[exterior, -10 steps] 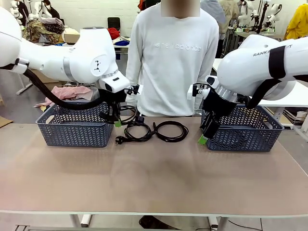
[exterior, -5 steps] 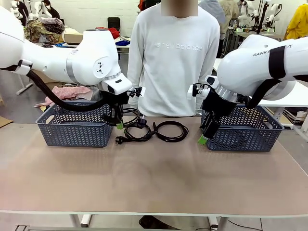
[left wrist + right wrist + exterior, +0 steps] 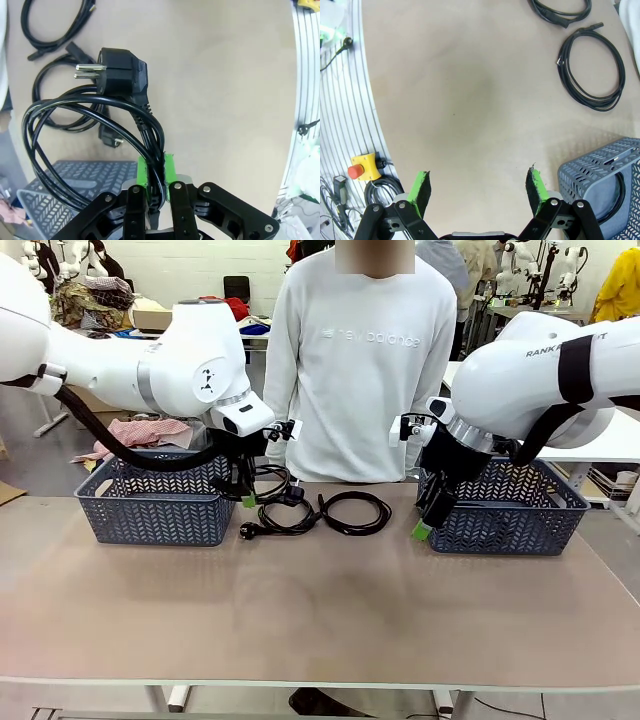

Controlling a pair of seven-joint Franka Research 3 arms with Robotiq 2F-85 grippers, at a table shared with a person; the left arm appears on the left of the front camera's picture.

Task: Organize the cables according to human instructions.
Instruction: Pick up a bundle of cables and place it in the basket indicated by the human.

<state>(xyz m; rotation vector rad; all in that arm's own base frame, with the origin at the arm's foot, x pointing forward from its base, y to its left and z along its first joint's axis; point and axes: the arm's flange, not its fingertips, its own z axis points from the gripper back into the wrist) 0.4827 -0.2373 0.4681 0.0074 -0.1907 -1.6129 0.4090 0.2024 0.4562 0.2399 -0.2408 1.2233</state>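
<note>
My left gripper (image 3: 246, 496) is shut on a coiled black cable (image 3: 271, 480) and holds it well above the table, beside the left basket's (image 3: 150, 508) right end. In the left wrist view the green pads (image 3: 142, 172) of the left gripper (image 3: 156, 172) pinch the held cable (image 3: 95, 107), whose plug (image 3: 117, 72) points away. Two more cables lie on the table: one with a plug (image 3: 285, 518) and one further right (image 3: 354, 511). My right gripper (image 3: 424, 527) hangs open in front of the right basket (image 3: 515, 515); it (image 3: 478, 192) has nothing between its fingers.
A person in a white sweatshirt (image 3: 360, 360) stands at the far edge behind the cables. The right basket (image 3: 600, 172) has a black cord (image 3: 621, 192) in it. A yellow emergency-stop box (image 3: 362, 167) sits below the table's near edge. The near half of the table (image 3: 320, 620) is bare.
My left arm has shifted a little to the right with the coiled cable in its grip, then held still. The right arm has not moved.
</note>
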